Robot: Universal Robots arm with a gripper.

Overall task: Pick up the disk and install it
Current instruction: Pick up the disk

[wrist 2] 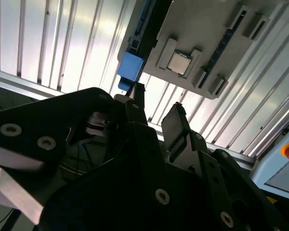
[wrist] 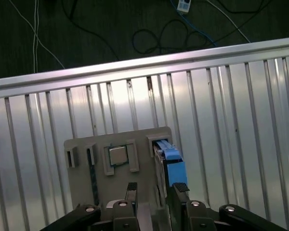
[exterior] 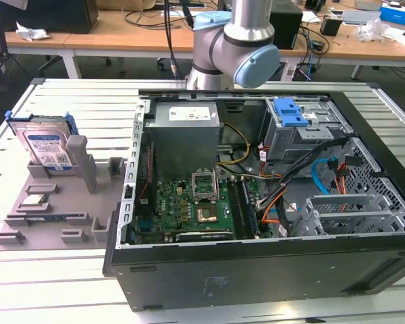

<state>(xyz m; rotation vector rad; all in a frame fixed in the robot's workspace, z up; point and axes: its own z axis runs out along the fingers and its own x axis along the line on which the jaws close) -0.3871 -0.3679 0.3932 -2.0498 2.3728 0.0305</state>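
Note:
The disk (exterior: 46,145), a silver drive with a white-and-blue label and blue rails, stands upright in a slot of the grey fixture plate (exterior: 54,226) at the exterior view's left. In the first wrist view the disk (wrist: 168,163) shows edge-on, with its blue rail just beyond one fingertip. My gripper (wrist: 156,188) hangs well above the fixture, open, with nothing between its dark fingers. In the second wrist view the gripper (wrist 2: 154,109) points toward the disk's blue rail (wrist 2: 131,67).
An open computer case (exterior: 270,273) lies at the exterior view's right, holding a motherboard, cables and a grey drive cage with a blue latch (exterior: 290,111). A small silver chip (wrist: 117,155) sits in the fixture. The table is slatted aluminium (wrist: 221,120).

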